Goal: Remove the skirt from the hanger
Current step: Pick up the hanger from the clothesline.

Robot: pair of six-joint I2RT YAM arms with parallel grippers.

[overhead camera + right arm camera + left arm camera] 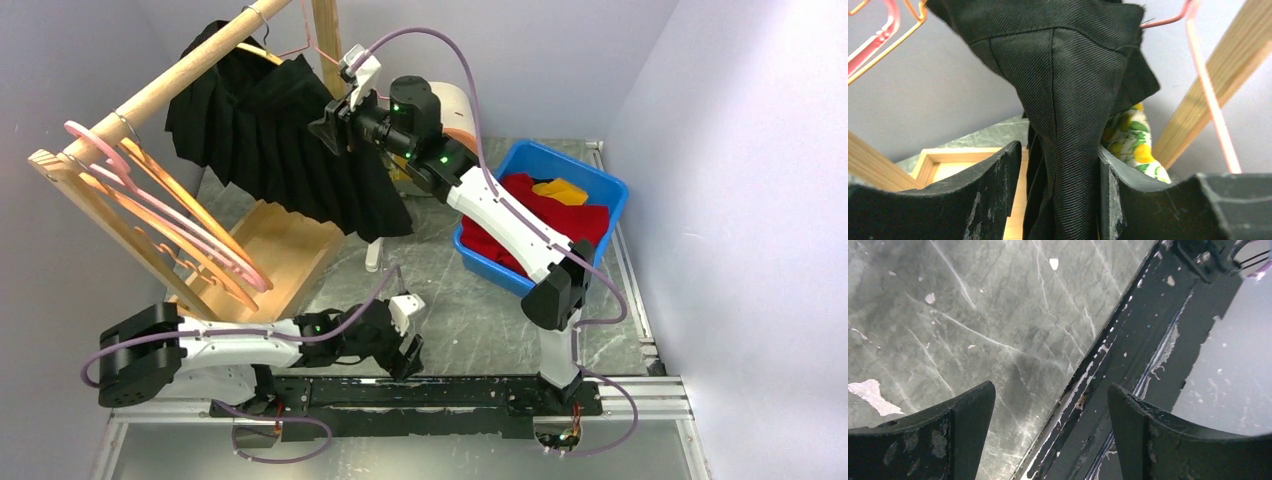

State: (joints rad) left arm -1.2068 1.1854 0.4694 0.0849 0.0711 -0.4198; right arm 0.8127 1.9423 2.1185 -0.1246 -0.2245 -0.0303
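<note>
A black pleated skirt (280, 150) hangs from a yellow-orange hanger (297, 47) on the wooden rail (170, 85) at the back left. My right gripper (332, 122) is raised to the skirt's right upper edge. In the right wrist view its jaws (1058, 155) are closing on a bunched fold of the skirt (1068, 100), which is drawn into a cone between them; a pink hanger (1210, 100) runs up to the right. My left gripper (408, 345) rests low near the table's front edge, open and empty (1050, 390) above the grey tabletop.
Several empty pink and orange hangers (170, 210) hang at the rail's near end. The rack's wooden base (270, 250) lies under the skirt. A blue bin (610, 185) with red clothes stands at right. A floral cloth (1133, 135) lies behind the skirt.
</note>
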